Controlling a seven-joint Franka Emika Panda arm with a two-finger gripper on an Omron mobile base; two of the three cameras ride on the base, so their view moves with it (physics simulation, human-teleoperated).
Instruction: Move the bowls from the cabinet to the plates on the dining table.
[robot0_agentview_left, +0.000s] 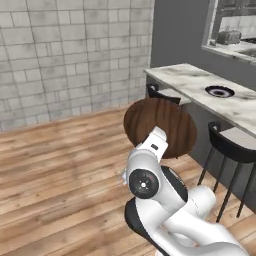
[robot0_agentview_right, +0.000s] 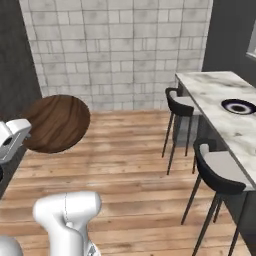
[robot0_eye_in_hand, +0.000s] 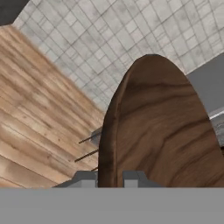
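Observation:
A wide, dark brown wood-look bowl (robot0_eye_in_hand: 162, 127) stands on edge in my gripper (robot0_eye_in_hand: 109, 178), whose jaws are shut on its rim. From the base cameras the bowl (robot0_agentview_left: 160, 127) (robot0_agentview_right: 56, 123) hangs in the air above the wooden floor, in front of my white hand. Off to the right, a navy-rimmed plate (robot0_agentview_left: 219, 91) (robot0_agentview_right: 238, 106) lies bare on the marble dining table (robot0_agentview_left: 187, 80) (robot0_agentview_right: 212, 92), well apart from the bowl. The cabinet is out of view.
Black stools (robot0_agentview_left: 232, 145) (robot0_agentview_right: 217, 172) stand along the table's near side, another one (robot0_agentview_right: 181, 106) further back. A grey tiled wall (robot0_agentview_right: 120, 50) closes the far end. Open wooden floor (robot0_agentview_left: 60, 165) lies to the left.

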